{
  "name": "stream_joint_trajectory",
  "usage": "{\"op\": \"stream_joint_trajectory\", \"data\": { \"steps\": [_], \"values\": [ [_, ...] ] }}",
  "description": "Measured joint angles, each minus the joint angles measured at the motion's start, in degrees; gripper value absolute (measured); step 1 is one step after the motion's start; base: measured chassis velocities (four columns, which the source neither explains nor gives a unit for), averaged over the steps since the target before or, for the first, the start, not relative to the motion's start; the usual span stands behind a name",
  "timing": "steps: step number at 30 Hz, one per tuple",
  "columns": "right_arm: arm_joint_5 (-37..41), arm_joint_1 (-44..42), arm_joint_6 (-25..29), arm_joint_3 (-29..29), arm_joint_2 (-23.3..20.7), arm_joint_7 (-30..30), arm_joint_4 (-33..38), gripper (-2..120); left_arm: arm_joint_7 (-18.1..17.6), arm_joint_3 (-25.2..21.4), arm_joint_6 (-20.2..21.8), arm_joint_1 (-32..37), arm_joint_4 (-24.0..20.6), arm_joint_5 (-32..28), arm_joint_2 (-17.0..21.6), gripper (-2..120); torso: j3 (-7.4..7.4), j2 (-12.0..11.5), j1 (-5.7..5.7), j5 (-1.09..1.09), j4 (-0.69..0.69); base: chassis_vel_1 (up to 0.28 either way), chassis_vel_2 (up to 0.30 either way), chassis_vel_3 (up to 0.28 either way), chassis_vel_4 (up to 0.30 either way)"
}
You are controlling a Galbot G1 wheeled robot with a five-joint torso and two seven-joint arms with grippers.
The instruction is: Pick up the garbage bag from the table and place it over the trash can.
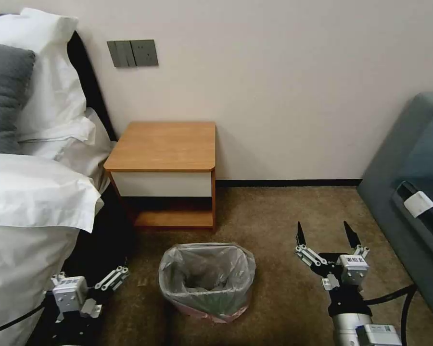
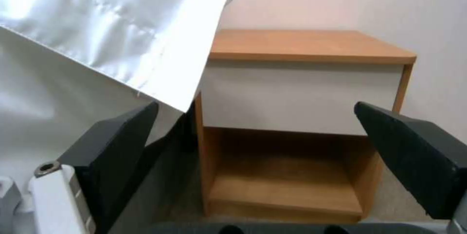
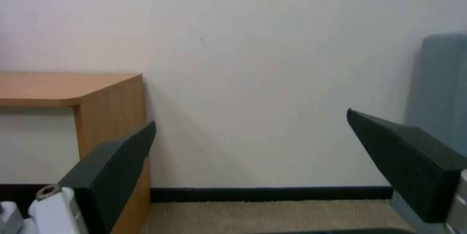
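The garbage bag (image 1: pixel 204 248), thin grey translucent plastic with a pinkish lower edge, lines the trash can (image 1: pixel 202 300), and its mouth is folded over the rim. The can stands on the carpet in front of the table (image 1: pixel 163 144), whose orange-brown top is bare. My left gripper (image 1: pixel 94 262) hangs open low beside the bed, left of the can, and faces the table (image 2: pixel 301 44) with its black fingers (image 2: pixel 122 135) spread wide around nothing. My right gripper (image 1: pixel 324 233) is open above the carpet to the right of the can. From the right wrist I see the table's corner (image 3: pixel 49 86) and the wall.
A bed with white linens (image 1: pixel 29 202) and pillows fills the left side, and its sheet (image 2: pixel 122 26) hangs close to the left gripper. A grey-blue upholstered seat (image 1: pixel 409 192) stands at the right. Open brown carpet (image 1: pixel 274 216) lies between the can and that seat.
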Motion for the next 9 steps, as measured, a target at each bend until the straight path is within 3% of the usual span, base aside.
{"op": "stream_joint_trajectory", "data": {
  "steps": [9],
  "values": [
    [0.10,0.10,-0.03,-0.01,-0.01,-0.03,-0.04,100,0.04,0.08,0.27,-0.16,0.00,-0.02,-0.01,100,0.00,0.00,0.00,0.00,0.00,0.000,0.000,0.000,0.000]
  ]
}}
